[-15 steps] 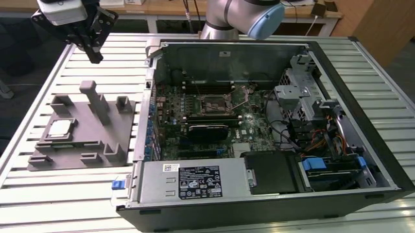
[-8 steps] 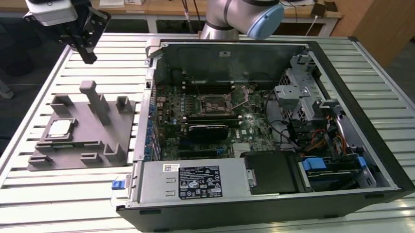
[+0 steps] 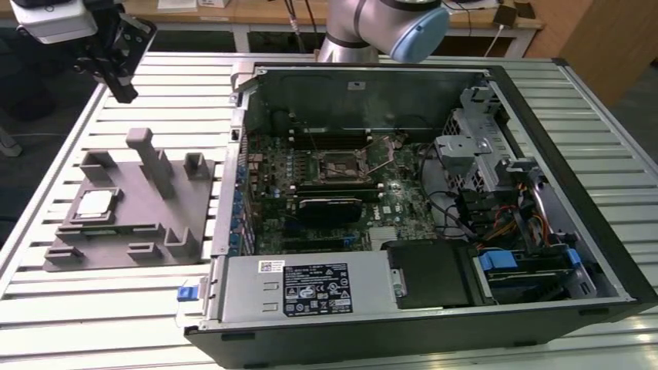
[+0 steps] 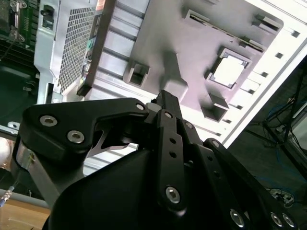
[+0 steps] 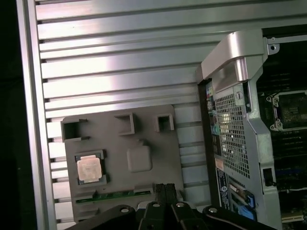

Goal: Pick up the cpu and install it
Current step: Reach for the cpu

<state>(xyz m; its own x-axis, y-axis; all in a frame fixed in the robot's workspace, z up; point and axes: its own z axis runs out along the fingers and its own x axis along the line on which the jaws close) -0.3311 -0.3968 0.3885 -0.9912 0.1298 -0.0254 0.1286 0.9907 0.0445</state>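
Partly cut off at the exterior view's upper left: gripper point(image 3: 123, 92), clenched on nothing. Lower in that frame, well apart, at mid-left: cpu point(image 3: 95, 204), seated in the grey fixture point(image 3: 123, 231).

Silver-grey arm point(image 3: 344, 31) with a pale blue joint cap point(image 3: 417, 35) at the exterior view's top; matte black gripper point(image 3: 123, 92) upper left; silver screws point(image 4: 76, 136) dot its black links point(image 4: 171, 143).

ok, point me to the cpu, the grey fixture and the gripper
cpu point(image 5: 89, 168), first wrist view, middle of its silver top.
grey fixture point(image 5: 115, 143), first wrist view, bare flat part of its plate.
gripper point(image 5: 165, 189), first wrist view, between its fingertips.
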